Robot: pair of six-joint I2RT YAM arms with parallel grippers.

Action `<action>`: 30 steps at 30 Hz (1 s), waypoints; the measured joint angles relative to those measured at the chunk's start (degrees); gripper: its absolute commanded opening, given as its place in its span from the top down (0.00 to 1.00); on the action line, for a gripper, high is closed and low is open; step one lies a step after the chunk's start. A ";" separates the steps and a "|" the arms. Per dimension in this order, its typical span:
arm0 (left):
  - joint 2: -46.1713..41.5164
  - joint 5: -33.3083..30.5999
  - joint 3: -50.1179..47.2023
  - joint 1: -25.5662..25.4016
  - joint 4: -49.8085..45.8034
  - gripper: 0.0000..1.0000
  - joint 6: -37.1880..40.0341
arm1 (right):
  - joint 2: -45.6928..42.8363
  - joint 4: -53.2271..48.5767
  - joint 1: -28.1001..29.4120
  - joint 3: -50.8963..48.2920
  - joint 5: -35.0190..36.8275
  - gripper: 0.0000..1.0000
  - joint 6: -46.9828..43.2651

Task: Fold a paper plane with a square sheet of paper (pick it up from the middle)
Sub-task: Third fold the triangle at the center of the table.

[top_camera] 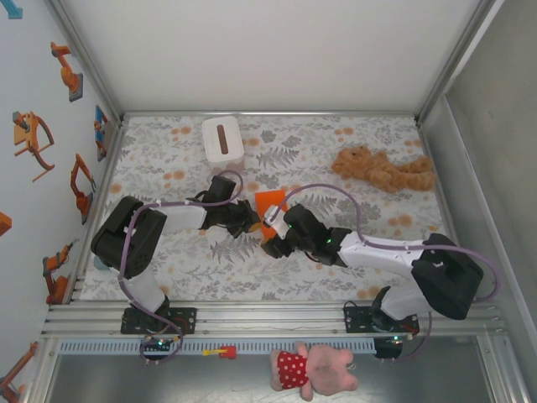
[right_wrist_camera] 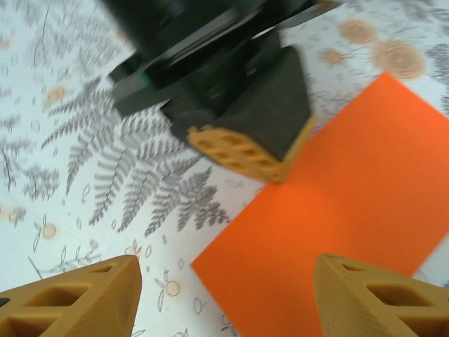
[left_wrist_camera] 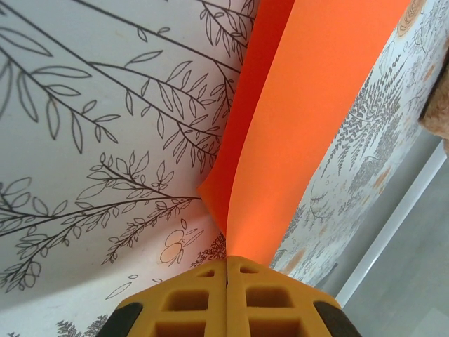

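Note:
The square sheet of paper (top_camera: pixel 268 201) is bright orange and sits mid-table between the two arms, partly lifted off the patterned cloth. My left gripper (top_camera: pixel 250 222) is shut on one edge of it; in the left wrist view the yellow fingertips (left_wrist_camera: pixel 210 295) meet with the paper (left_wrist_camera: pixel 309 105) rising out of them, bent into two layers. My right gripper (top_camera: pixel 270 239) hovers open just right of it. In the right wrist view the paper (right_wrist_camera: pixel 337 210) lies between and beyond its spread fingers (right_wrist_camera: pixel 77 298), with a corner pointing toward them, and the left gripper's fingers (right_wrist_camera: pixel 242 151) pinch the far edge.
A white tissue box (top_camera: pixel 222 138) stands at the back left. A tan plush toy (top_camera: pixel 382 170) lies at the back right. A pink plush toy (top_camera: pixel 315 368) rests on the front ledge below the arm bases. Walls close in the left, back and right sides.

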 measured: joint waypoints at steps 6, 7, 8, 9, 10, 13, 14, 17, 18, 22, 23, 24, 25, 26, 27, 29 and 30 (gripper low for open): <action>0.00 0.17 0.17 0.00 -0.22 0.96 -0.20 | 4.87 0.15 3.43 0.00 4.74 0.38 -5.01; 0.00 0.17 0.31 0.00 -0.42 0.96 -0.20 | 5.44 0.35 3.48 0.00 5.62 0.39 -5.57; 0.00 0.17 0.39 0.00 -0.50 0.96 -0.20 | 5.86 0.57 3.48 0.00 6.49 0.40 -5.90; 0.00 0.17 0.48 0.00 -0.57 0.96 -0.20 | 6.34 0.90 3.48 0.00 7.50 0.43 -6.43; 0.00 0.20 0.55 0.00 -0.70 0.96 -0.20 | 6.67 1.09 3.48 -0.02 8.22 0.45 -6.93; 0.00 0.20 0.70 0.00 -0.98 0.96 -0.20 | 7.13 1.55 3.48 -0.02 9.97 0.55 -8.07; 0.00 0.20 0.70 0.00 -1.01 0.96 -0.20 | 7.13 1.57 3.48 -0.02 10.29 0.59 -8.44; 0.00 0.20 0.70 0.00 -1.29 0.96 -0.20 | 7.10 1.92 3.48 -0.09 11.26 0.70 -8.94; 0.00 0.20 0.70 0.00 -1.33 0.96 -0.20 | 7.10 1.99 3.48 -0.13 11.41 0.73 -9.03; 0.00 0.17 0.70 0.00 -1.53 0.96 -0.20 | 7.10 2.36 3.48 -0.63 11.69 0.82 -9.27; 0.00 0.17 0.70 0.00 -1.53 0.96 -0.20 | 7.10 2.36 3.48 -0.63 11.72 0.85 -9.35; -0.02 0.20 0.72 0.00 -1.53 0.96 -0.20 | 7.10 2.38 3.48 -0.63 11.74 0.88 -9.46; -0.02 0.20 0.72 0.00 -1.55 0.95 -0.17 | 7.10 2.38 3.48 -0.63 11.74 0.90 -9.42; -0.02 0.17 0.72 -0.02 -1.57 0.94 -0.20 | 7.10 2.38 3.48 -0.63 11.72 0.93 -9.44; -0.07 0.17 0.72 0.00 -1.62 0.92 -0.20 | 7.10 2.38 3.48 -0.63 11.69 0.95 -9.44; -0.28 0.17 0.72 0.00 -1.86 0.84 -0.11 | 7.10 2.40 3.48 -0.63 11.54 1.00 -9.05; -0.50 0.13 0.72 0.02 -2.14 0.80 -0.11 | 7.10 2.40 3.45 -0.63 11.32 1.00 -8.76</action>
